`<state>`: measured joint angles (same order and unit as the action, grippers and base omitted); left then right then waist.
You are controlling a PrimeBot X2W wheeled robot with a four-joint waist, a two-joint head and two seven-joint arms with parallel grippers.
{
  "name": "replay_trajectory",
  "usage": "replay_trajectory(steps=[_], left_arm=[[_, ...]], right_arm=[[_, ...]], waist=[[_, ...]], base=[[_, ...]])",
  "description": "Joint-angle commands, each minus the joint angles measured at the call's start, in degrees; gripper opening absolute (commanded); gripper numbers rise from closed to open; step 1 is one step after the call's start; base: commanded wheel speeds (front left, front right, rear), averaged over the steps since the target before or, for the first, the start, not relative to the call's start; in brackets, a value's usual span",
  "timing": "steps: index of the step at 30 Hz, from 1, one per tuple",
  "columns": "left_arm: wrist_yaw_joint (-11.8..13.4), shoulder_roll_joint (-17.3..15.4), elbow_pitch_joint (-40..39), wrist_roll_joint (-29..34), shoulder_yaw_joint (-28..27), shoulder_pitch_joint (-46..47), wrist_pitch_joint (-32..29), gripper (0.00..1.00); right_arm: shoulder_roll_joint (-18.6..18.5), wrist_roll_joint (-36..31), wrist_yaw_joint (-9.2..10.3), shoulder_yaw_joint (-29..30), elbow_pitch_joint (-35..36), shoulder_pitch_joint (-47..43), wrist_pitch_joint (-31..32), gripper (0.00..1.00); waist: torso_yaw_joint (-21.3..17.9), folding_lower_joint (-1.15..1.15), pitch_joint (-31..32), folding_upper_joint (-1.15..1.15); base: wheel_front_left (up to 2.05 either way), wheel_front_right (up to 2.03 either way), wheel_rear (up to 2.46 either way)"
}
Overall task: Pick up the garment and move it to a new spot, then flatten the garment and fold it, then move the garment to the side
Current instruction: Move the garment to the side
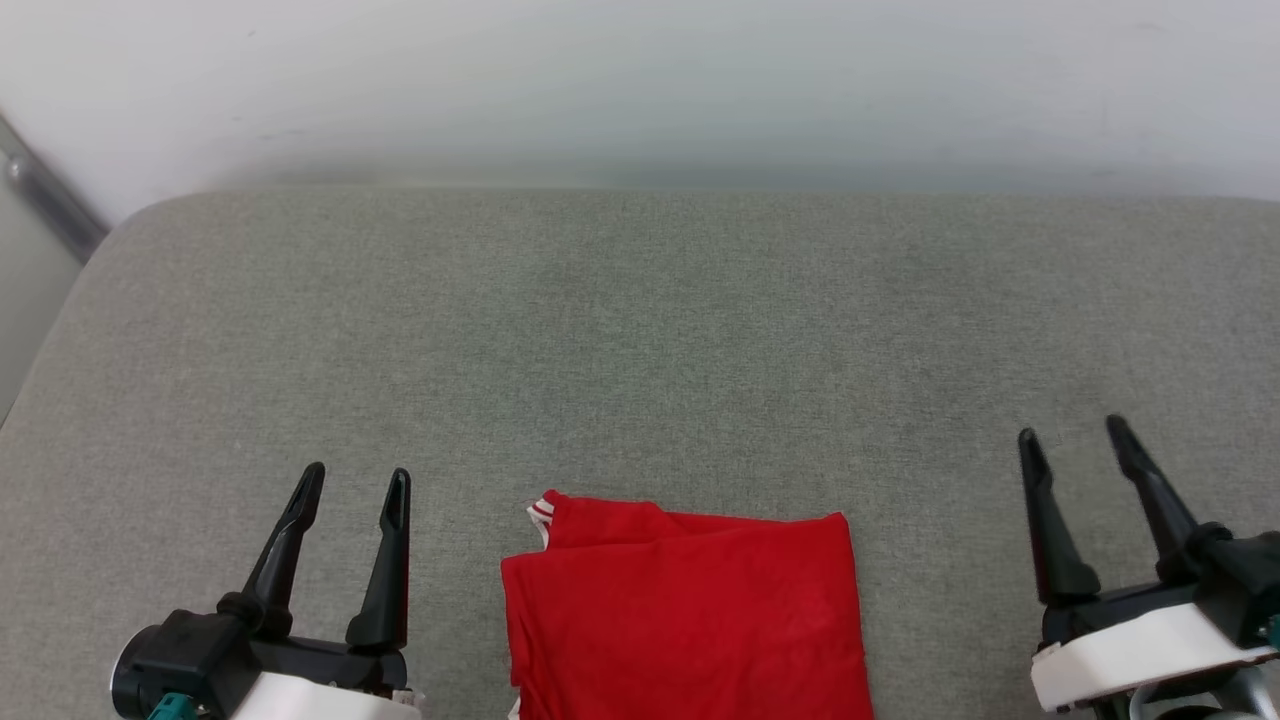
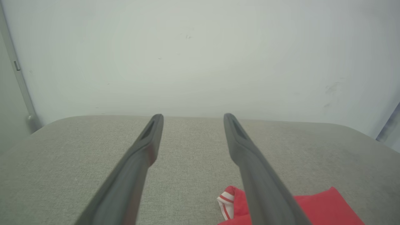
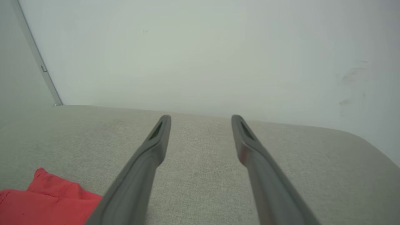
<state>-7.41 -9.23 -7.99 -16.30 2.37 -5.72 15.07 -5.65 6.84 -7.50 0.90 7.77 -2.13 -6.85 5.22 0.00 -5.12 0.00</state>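
Note:
The garment [image 1: 685,620] lies folded into a plain red rectangle at the near middle of the grey cushion, with a bit of red-white striped trim at its upper left corner. My left gripper [image 1: 356,482] hovers open to its left, fingers apart and empty. My right gripper [image 1: 1075,432] stands open well to the garment's right, also empty. In the left wrist view the garment [image 2: 322,206] shows at the lower right, partly behind one finger. The right wrist view has the garment [image 3: 47,200] at its lower left corner.
The grey fabric cushion [image 1: 640,340] stretches wide to the back and both sides. A pale wall [image 1: 640,90] rises behind it. A metal rail [image 1: 50,205] runs down at the far left corner.

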Motion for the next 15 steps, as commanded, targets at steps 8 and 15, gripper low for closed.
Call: replay_trajectory(steps=[8,15], left_arm=[[-0.08,0.04,0.21,-0.16,0.28,0.32,0.12,1.0],[-0.08,0.36,0.57,-0.45,1.4,1.97,0.13,1.0]], right_arm=[[-8.15,8.54,0.02,-8.32,4.86,-3.33,24.64,1.0],[-9.16,14.48,0.02,-10.09,8.12,-2.14,48.33,1.0]], waist=[[1.2,0.0,-1.36,0.0],[2.81,0.0,-3.96,0.0]], base=[[0.0,0.0,0.0],[0.0,0.0,0.0]])
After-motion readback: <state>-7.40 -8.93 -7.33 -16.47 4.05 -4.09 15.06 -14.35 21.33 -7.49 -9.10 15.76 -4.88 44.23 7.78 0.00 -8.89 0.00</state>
